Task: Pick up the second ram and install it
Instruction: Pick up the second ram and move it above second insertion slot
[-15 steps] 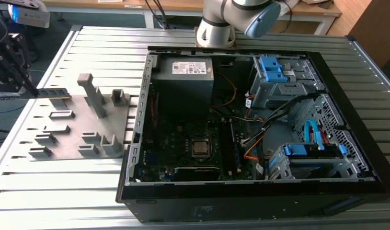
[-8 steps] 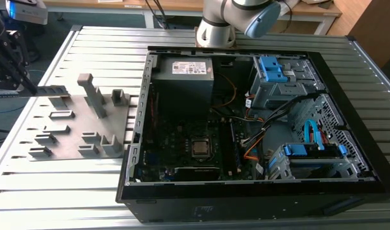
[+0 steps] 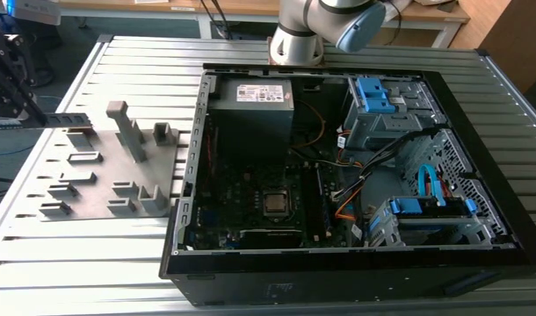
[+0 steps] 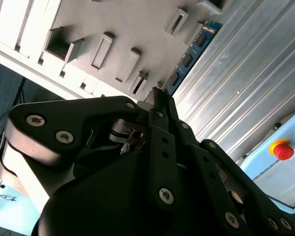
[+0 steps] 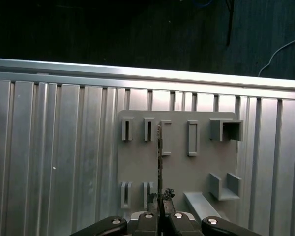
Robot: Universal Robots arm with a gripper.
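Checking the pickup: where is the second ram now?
At the exterior view's far left, the second ram is held by the gripper over the grey fixture plate.

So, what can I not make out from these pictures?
1. The second ram: it is edge-on in the first wrist view, so its chips and label are hidden.
2. Its gripped end: covered by the pincer in the second wrist view.
3. The motherboard: too small and dark in the exterior view to tell free memory slots from filled ones.
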